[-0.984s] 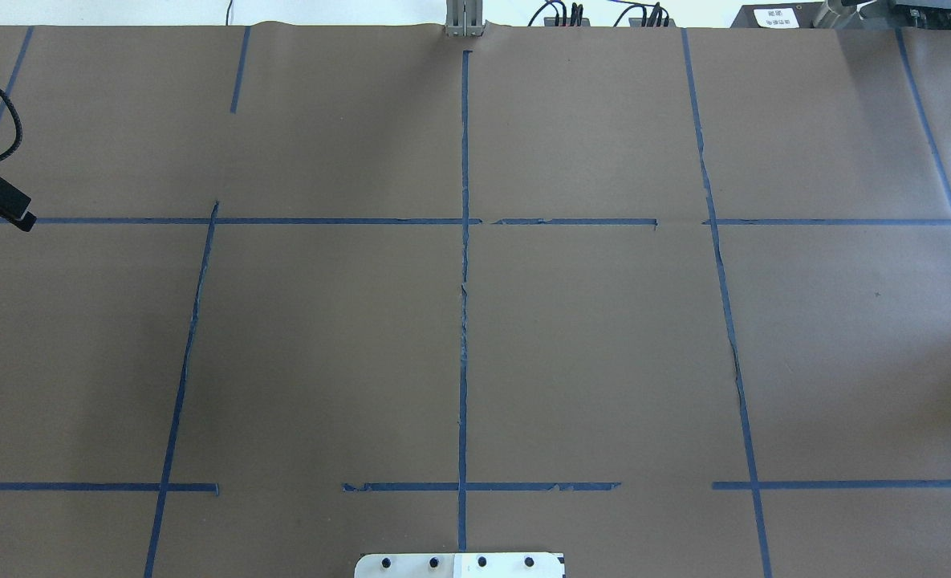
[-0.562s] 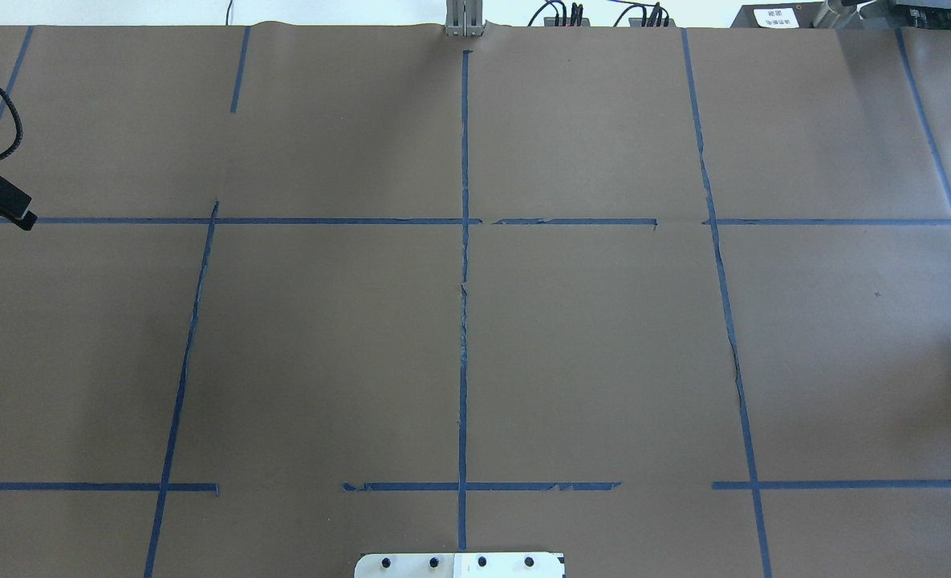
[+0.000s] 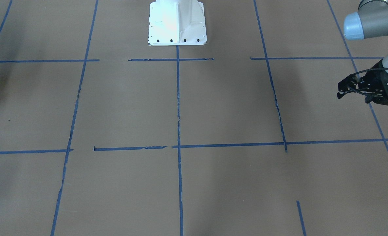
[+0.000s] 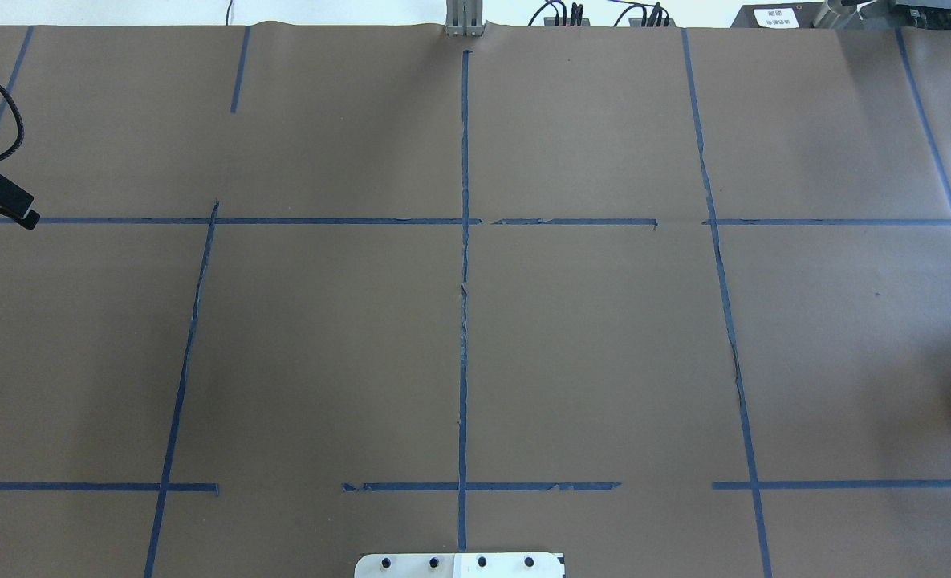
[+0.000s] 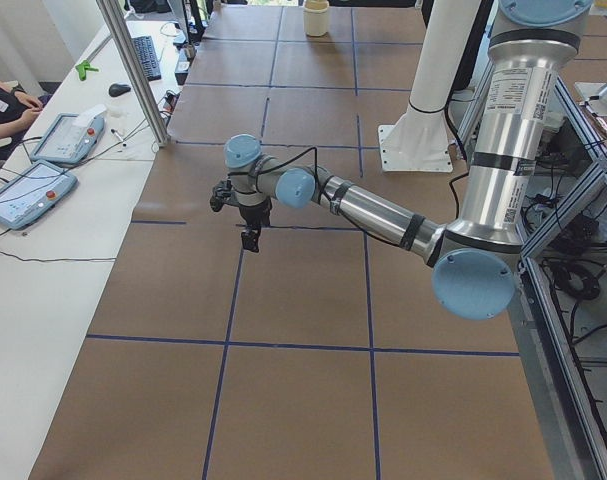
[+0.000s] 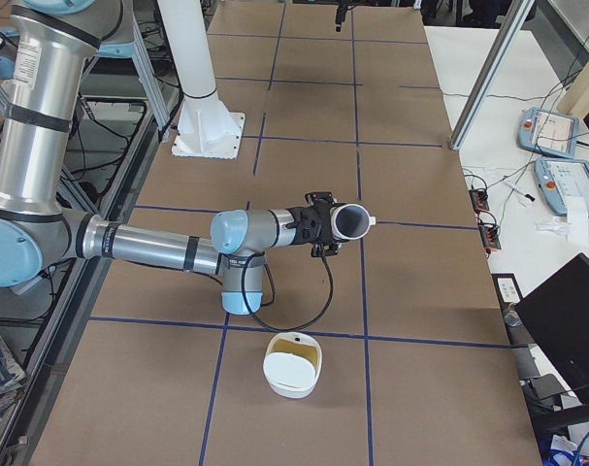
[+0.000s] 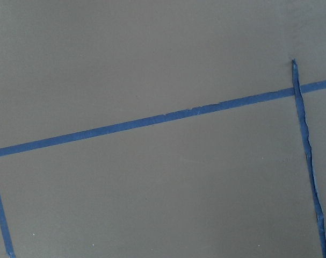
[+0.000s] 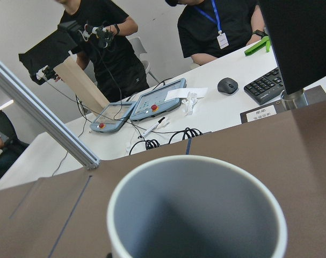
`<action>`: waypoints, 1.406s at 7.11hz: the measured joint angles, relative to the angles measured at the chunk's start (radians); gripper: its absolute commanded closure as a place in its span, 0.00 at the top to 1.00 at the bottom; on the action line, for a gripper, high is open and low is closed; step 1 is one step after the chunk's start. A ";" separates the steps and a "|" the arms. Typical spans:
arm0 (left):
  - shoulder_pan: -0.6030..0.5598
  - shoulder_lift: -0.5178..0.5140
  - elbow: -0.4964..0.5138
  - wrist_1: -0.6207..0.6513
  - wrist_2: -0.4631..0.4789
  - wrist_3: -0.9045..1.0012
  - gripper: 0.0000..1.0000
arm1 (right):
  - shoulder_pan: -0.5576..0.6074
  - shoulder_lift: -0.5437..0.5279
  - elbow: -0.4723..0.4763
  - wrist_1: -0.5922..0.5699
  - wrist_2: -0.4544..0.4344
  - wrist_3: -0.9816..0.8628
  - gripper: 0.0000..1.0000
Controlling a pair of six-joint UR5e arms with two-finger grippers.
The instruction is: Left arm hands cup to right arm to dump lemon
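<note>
The right gripper (image 6: pixel 328 225) has the small white mug (image 6: pixel 352 221) at its tip, aloft and tipped on its side; its fingers are held wide apart by the mug. The mug's grey inside looks empty, and a white bowl (image 6: pixel 279 377) nearby holds something yellow. The far left gripper (image 4: pixel 8 207), empty and wide open, has barely shifted, and the dump looks done.

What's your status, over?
Left gripper empty, jaws wide open. White mug, grey inside, at right gripper, tipped sideways, looks empty. White bowl nearby.
</note>
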 measured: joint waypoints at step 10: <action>0.147 -0.211 -0.034 0.017 -0.048 -0.554 1.00 | -0.658 0.510 -0.009 -0.640 -0.653 -0.504 0.25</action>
